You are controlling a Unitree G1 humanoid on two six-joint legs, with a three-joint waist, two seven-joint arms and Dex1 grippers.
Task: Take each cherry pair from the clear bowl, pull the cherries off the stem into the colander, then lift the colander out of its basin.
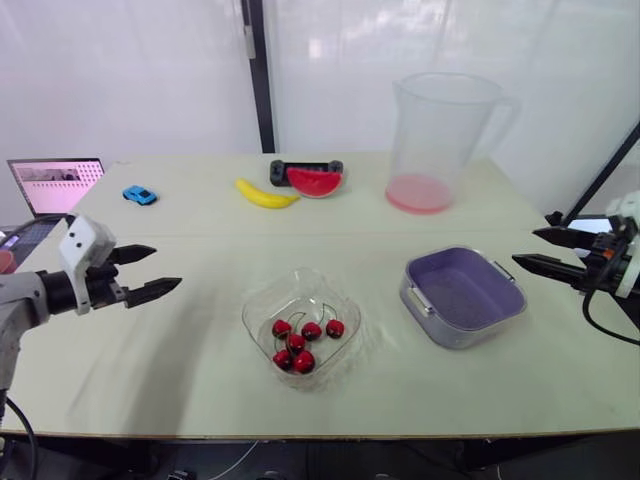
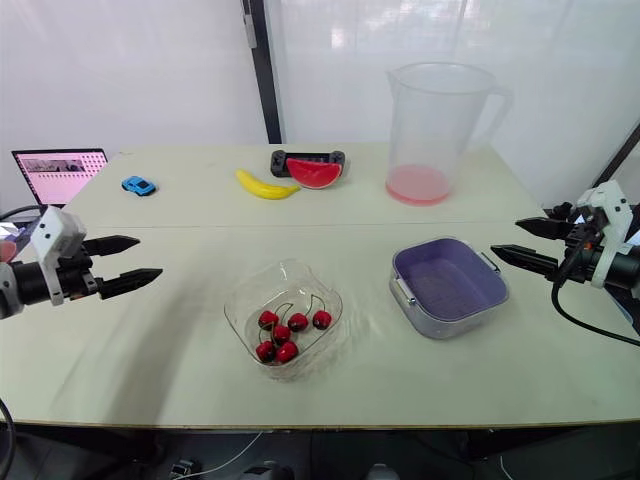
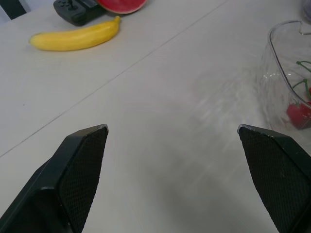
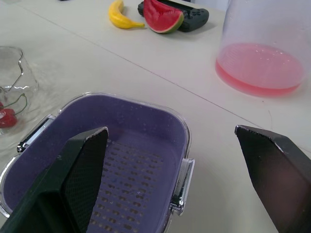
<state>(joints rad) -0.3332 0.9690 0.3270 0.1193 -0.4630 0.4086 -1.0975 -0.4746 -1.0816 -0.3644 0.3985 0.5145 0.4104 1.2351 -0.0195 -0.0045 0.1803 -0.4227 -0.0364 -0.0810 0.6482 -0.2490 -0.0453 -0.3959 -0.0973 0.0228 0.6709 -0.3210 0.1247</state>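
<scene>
The cherries (image 1: 303,345) all lie in the clear bowl (image 1: 262,312), none pulled off yet. Just right of the bowl, the purple colander (image 1: 465,290) sits empty in its basin (image 1: 455,340). The left fingers (image 1: 150,291) hover wide apart left of the bowl and the right fingers (image 1: 545,268) wide apart beyond the colander, probably ready to reach in.

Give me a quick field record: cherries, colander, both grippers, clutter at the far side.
cherries: red cherries on green stems, all in the clear plastic bowl
colander: purple perforated colander, empty, seated in its clear basin
left gripper: open, empty, left of bowl
right gripper: open, empty, right of colander
far side: yellow banana, watermelon slice, black controller, blue toy car, clear jug
</scene>
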